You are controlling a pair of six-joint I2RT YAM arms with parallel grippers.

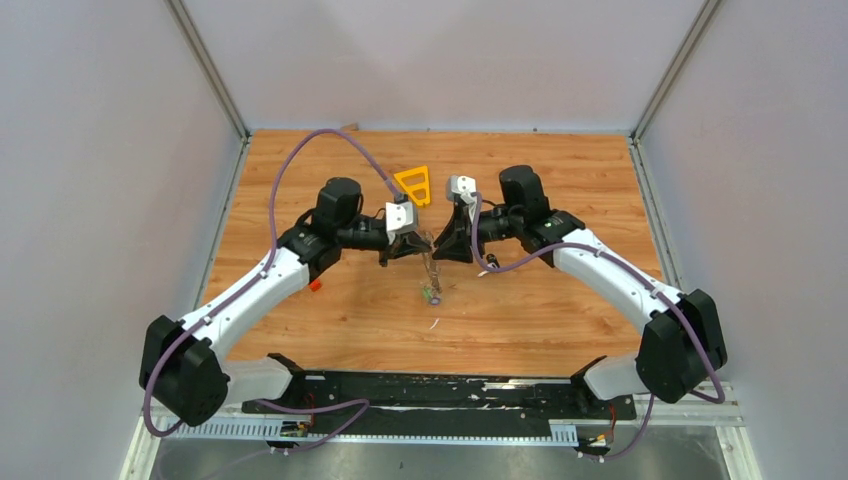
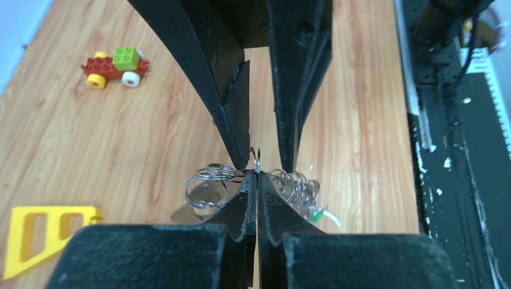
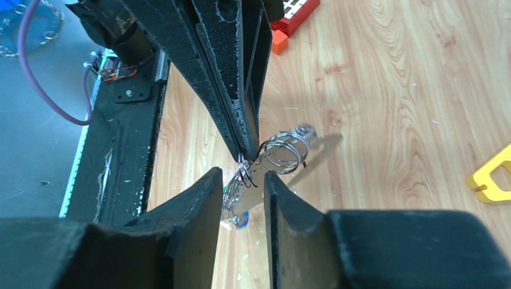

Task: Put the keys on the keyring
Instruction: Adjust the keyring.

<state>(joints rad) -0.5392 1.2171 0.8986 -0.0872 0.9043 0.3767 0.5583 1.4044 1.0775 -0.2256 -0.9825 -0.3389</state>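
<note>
Left gripper (image 2: 257,176) pinched shut on the keyring (image 3: 283,150), lifted off the table (image 1: 560,300).
Right gripper (image 3: 242,179) is narrowly parted, gripping nothing. Keys (image 1: 431,292) dangle beneath, so I'd re-close slowly on one wire coil, left clamp firm.

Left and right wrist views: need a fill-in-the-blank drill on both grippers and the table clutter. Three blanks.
1. The left gripper is ___ on the cluster of silver wire rings.
2. The right gripper has its two tips ___, with a clear gap between them.
3. The red, green and yellow toy block car on the wooden table is touched by ___ gripper.
Missing words: shut; apart; neither.
</note>
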